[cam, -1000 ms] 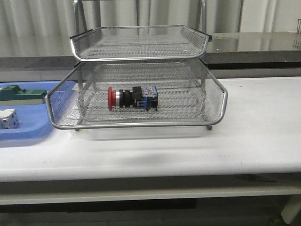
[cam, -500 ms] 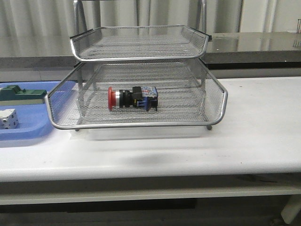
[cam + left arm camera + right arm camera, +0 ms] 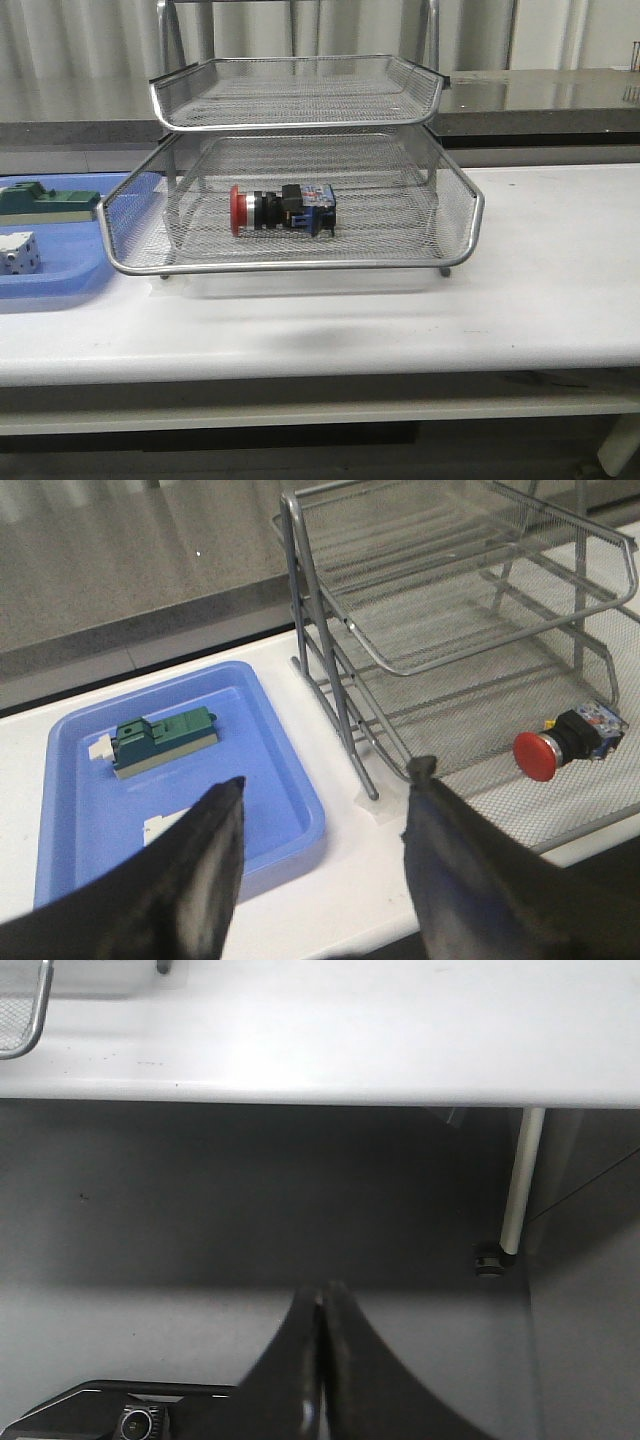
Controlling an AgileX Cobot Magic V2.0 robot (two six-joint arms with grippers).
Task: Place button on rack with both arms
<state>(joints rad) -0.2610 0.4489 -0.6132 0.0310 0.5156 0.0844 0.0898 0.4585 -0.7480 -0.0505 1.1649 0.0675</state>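
Observation:
The button (image 3: 281, 209) lies on its side in the bottom tier of the silver wire rack (image 3: 290, 265), red head to the left, blue block to the right. No arm shows in the front view. The left wrist view looks down on the rack (image 3: 345, 695) and on the button (image 3: 566, 741) resting on the mesh. My left gripper (image 3: 328, 778) is open and empty, near the table's front edge. My right gripper (image 3: 321, 1288) is shut with nothing in it, well above table height in front of the table, over the floor.
A blue plastic tray (image 3: 55, 282) sits left of the rack, holding a green block (image 3: 45, 201) and a white cube (image 3: 18, 251). In the right wrist view a white table leg (image 3: 520, 1178) stands under the table edge (image 3: 320, 1088).

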